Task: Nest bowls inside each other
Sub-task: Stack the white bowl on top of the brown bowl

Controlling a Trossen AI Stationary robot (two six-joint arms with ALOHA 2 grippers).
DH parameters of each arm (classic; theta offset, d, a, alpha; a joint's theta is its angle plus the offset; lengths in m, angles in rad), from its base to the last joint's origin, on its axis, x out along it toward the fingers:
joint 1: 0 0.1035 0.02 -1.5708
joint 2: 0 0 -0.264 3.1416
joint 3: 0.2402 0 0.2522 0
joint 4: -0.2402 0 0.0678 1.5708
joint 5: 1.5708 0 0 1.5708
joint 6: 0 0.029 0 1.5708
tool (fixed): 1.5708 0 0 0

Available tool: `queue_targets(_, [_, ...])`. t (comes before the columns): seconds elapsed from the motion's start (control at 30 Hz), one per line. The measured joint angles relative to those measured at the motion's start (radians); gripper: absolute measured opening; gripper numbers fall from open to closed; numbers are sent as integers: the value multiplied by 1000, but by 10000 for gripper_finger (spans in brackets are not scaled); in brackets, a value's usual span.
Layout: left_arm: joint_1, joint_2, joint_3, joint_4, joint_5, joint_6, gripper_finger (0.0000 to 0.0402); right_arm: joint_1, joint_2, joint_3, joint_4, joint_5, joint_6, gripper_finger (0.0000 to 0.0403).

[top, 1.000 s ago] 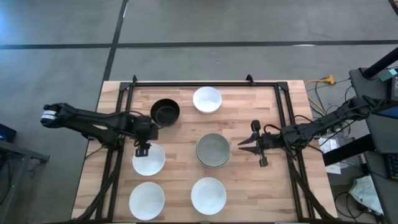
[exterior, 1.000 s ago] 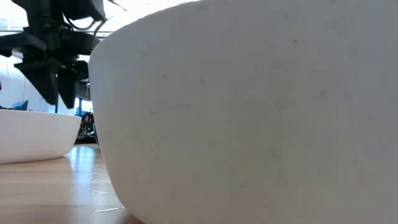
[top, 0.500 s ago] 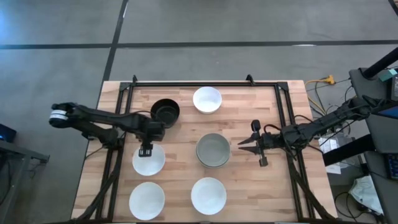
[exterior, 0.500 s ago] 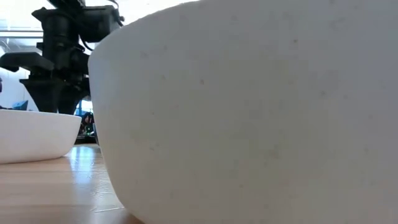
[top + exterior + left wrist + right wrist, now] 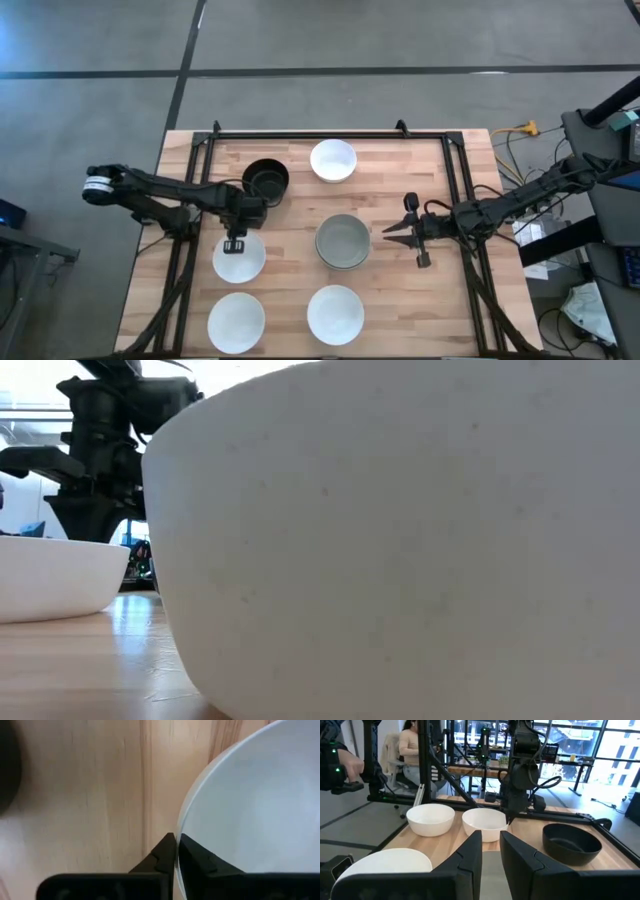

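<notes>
Several bowls stand on their bases on the wooden table [image 5: 290, 215]: a black one [image 5: 265, 180], a white one [image 5: 333, 160] at the far side, a grey one [image 5: 343, 241] in the middle, and two white ones [image 5: 236, 320] [image 5: 335, 314] at the near side. My left gripper [image 5: 236, 245] is shut on a further white bowl [image 5: 240, 262] at the table's left. My right gripper [image 5: 386, 232] stands level just right of the grey bowl, apart from it, its fingers [image 5: 470, 857] a narrow gap apart with nothing seen between them. My left gripper pinches the white bowl's far rim [image 5: 181, 827] between its two fingers, one finger [image 5: 200, 862] inside the bowl and the other outside. The fingers come from above, pointing down. The bowl sits upright on the table.
A black metal frame [image 5: 330, 134] runs along the table's far edge and down both sides. In the low view one near white bowl [image 5: 400, 540] fills most of the picture. A person [image 5: 412, 750] sits in the room beyond the table.
My left gripper has moved a little toward the table's right and down onto the white bowl's far rim, and has shut on it. The bowl has stayed in place.
</notes>
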Motion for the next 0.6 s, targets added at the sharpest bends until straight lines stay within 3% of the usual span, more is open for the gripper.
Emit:
queue_targets(0.17, [0, -2, 44, -8, -14, 0, 4, 0, 0, 0, 0, 0, 0, 63])
queue_targets(0.6, [0, -15, 366, -15, -147, 2, 2, 0, -6, 0, -17, 4, -22, 61])
